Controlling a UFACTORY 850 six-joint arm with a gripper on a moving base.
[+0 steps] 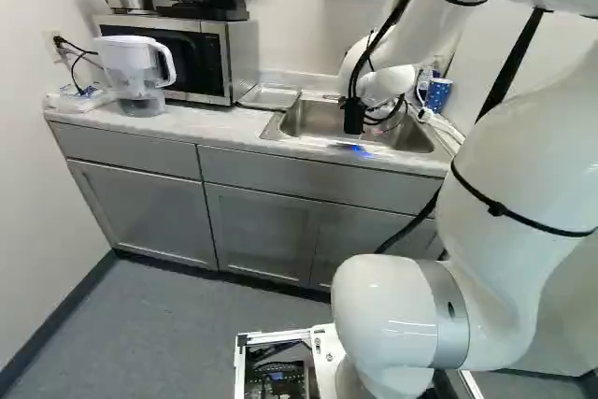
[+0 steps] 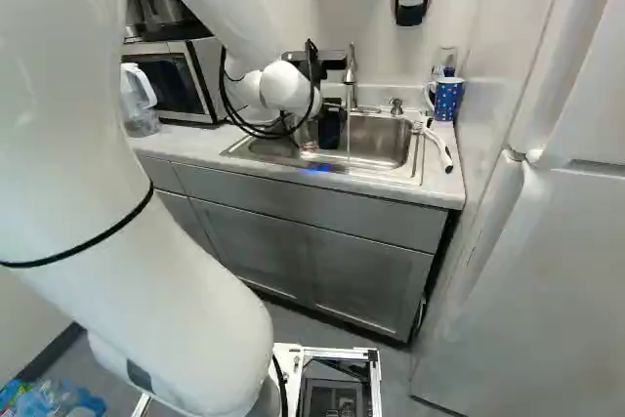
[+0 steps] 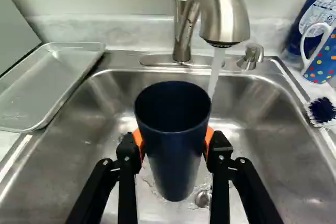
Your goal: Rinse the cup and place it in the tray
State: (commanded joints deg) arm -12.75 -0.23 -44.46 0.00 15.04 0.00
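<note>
Clamping one dark blue cup (image 3: 175,150) from both sides with its two fingers, the gripper (image 2: 329,124) sits left of the middle-right of the right base view, over one steel sink (image 2: 386,144). One faucet (image 3: 223,14) pours one stream of water (image 3: 216,72) just beside the cup's rim; whether any enters, I cannot tell. Gaps show between cup and basin walls on both sides, tighter toward the spout. One tray (image 1: 270,96), at the upper middle of the left base view, lies just beside the sink's edge, apart from the cup. Past the opposite edge are one dotted mug (image 2: 447,100) and one brush (image 3: 321,110), upper right of the right base view. One pitcher (image 1: 131,67) and one microwave (image 1: 234,61) stand upper left in the left base view.
</note>
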